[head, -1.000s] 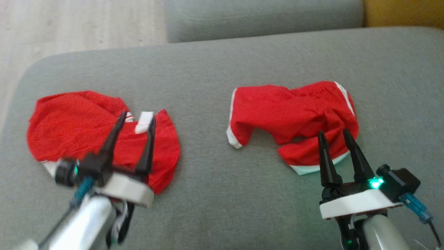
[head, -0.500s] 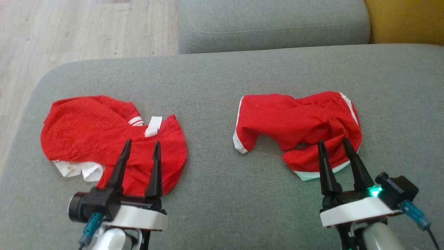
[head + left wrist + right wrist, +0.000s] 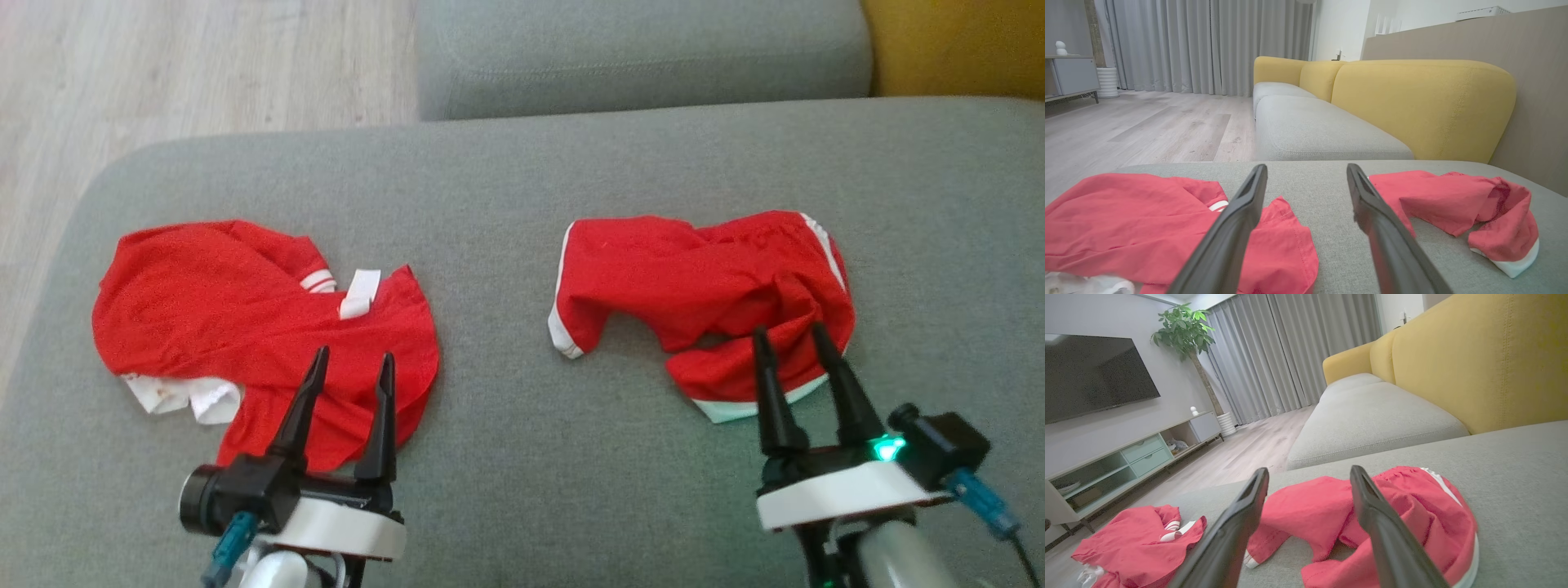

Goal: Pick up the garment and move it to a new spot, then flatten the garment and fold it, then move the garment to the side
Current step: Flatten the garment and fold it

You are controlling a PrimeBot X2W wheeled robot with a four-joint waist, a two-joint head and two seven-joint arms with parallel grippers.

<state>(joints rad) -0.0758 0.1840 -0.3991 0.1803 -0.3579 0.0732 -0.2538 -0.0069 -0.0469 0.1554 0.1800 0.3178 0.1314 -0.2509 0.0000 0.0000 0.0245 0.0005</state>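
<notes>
Left gripper [image 3: 354, 354] is drawing back, fingers spread and empty, tips over the near edge of the red shirt [image 3: 212, 310]. Red shorts [image 3: 678, 278] are lying at centre right on the grey cushion [image 3: 506, 204], long axis running left-right, directly ahead of the right gripper [image 3: 788, 329], likewise spread and empty and judged the nearer.

Two red garments are counted on the grey cushion [image 3: 522, 204]: one shirt [image 3: 237, 318] and one pair of shorts [image 3: 694, 282]. Two grippers are seen, the left gripper [image 3: 353, 354] and the right gripper [image 3: 788, 328]. One television [image 3: 1094, 371] and one plant [image 3: 1184, 322] are noted.
</notes>
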